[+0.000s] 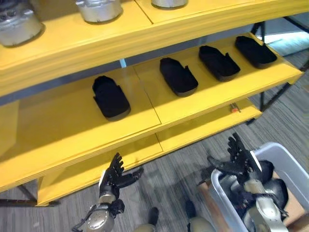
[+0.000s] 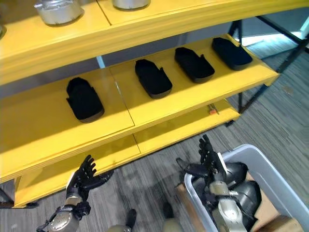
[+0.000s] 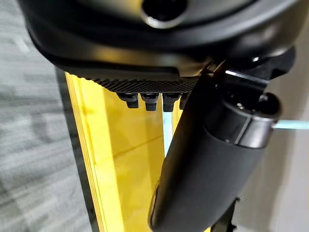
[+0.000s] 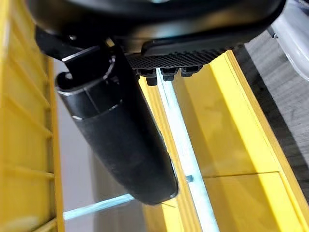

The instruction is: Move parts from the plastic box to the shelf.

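Note:
A grey plastic box (image 1: 289, 164) stands on the floor at the lower right with dark rounded parts (image 1: 277, 191) inside. My right hand (image 1: 241, 159) hovers over the box's far left corner, fingers straight and spread, holding nothing. My left hand (image 1: 115, 176) is low at the left, in front of the bottom shelf board, also open and empty. The yellow shelf (image 1: 63, 125) has several black moulded trays (image 1: 110, 98) in a row on its middle board; each tray is empty. In the wrist views each thumb (image 3: 207, 169) sticks out straight.
Silver metal parts (image 1: 99, 9) sit on the top board of the shelf. A small orange item (image 1: 234, 109) lies on the lower board near its right end. Grey striped carpet (image 1: 178, 179) lies between the shelf and the box. Dark shelf legs (image 1: 275, 99) stand at the right.

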